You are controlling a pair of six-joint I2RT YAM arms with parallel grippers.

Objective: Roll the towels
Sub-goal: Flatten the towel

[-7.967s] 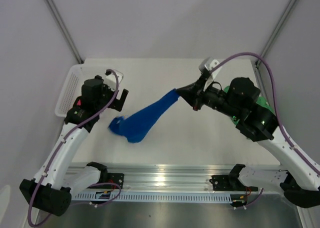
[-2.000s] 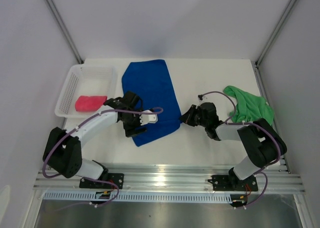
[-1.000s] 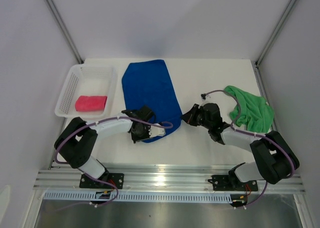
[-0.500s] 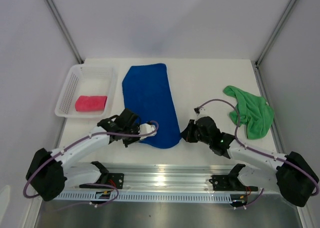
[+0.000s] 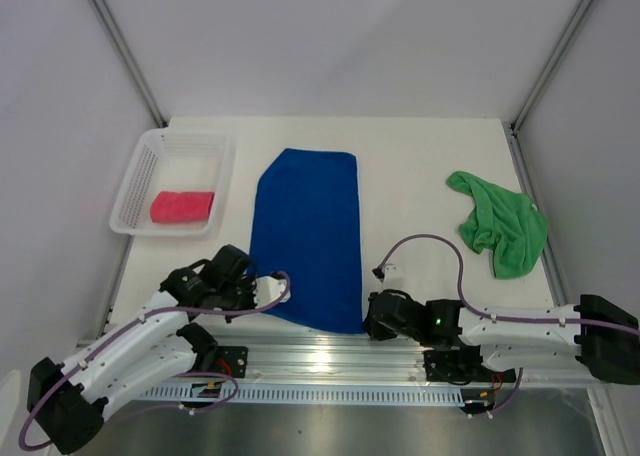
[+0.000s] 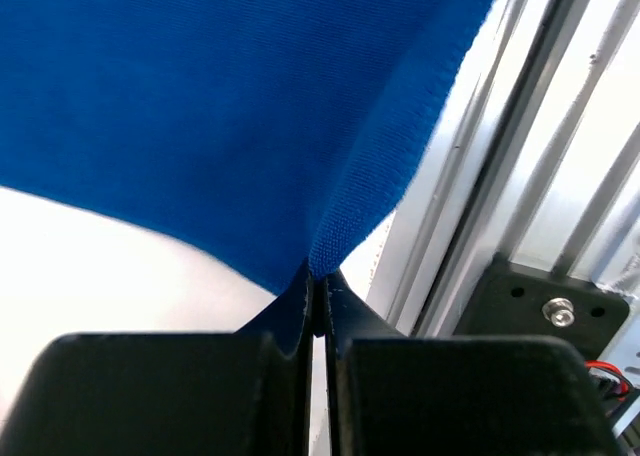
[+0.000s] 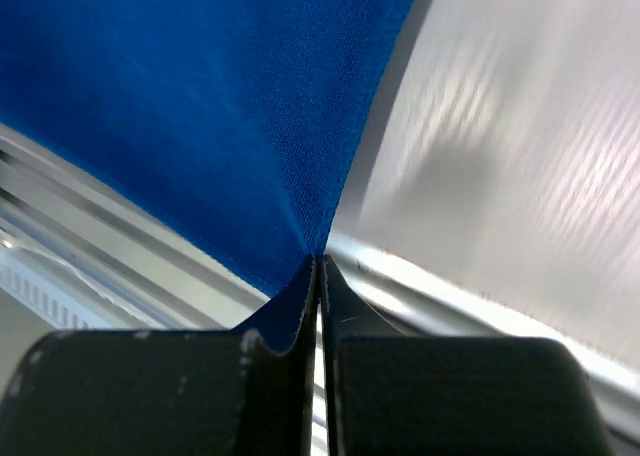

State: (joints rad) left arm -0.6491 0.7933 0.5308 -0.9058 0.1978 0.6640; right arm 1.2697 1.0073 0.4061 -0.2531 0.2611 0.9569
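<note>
Looking down from above, your blue towel (image 5: 305, 231) is lying flat down the middle of the table (image 5: 410, 166). Its near edge is reaching right up to the metal rail (image 5: 320, 361) at the front. Your left gripper (image 5: 262, 301) is sitting at the towel's near left corner and your right gripper (image 5: 367, 324) at its near right corner, with both arms stretching low along the front. The green towel (image 5: 500, 231) is lying crumpled off to the right, well apart. The pink towel (image 5: 182, 206) is sitting bundled up in the white basket (image 5: 140, 171) on the left.

On the left wrist cam, your left gripper (image 6: 318, 276) is squeezing its jaws together, pinching a corner of the blue towel (image 6: 230, 106). The cloth is fanning out from the tips, with the rail (image 6: 520, 176) running just beside it.

On the right wrist cam it's the same deal. Your right gripper (image 7: 320, 261) is pressing its jaws tight on the other corner of the blue towel (image 7: 200, 96), and the cloth is spreading away from the pinch.
</note>
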